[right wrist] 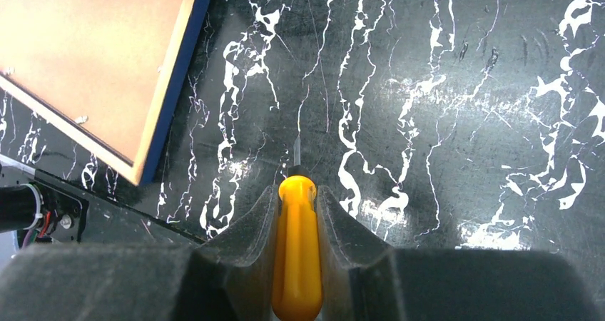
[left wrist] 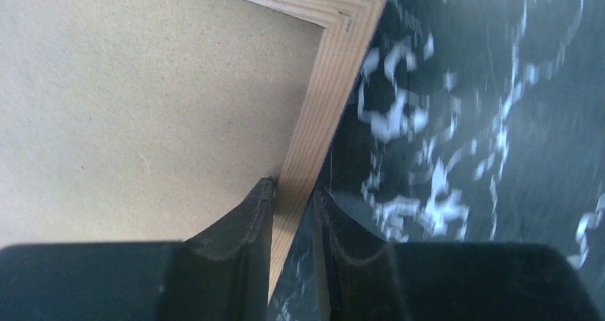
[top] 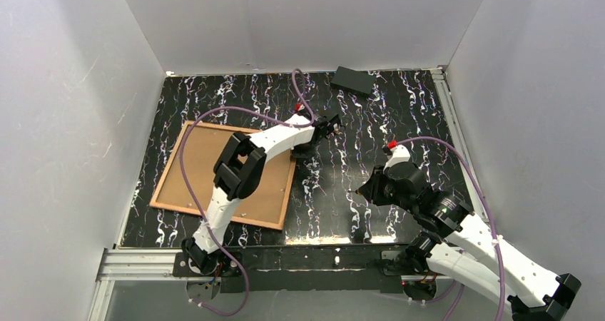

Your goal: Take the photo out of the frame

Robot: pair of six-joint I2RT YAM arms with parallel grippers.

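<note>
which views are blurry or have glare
Left wrist: the table is smeared and soft while the frame rail is sharp. Right wrist: crisp, pale glare patches on the table, the photo back washed out orange, the screwdriver handle oversaturated. Top external: sharp, with a sheen along the table's near edge.

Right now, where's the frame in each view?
Top external: the frame lies back up, left of centre, partly under the left arm.
Left wrist: its wooden rail runs from the top right down between the left claw's fingers.
Right wrist: top left corner, navy edge showing, up-left of the yellow-handled screwdriver in the right claw.
Shared landmark: the black white-veined table top.
</note>
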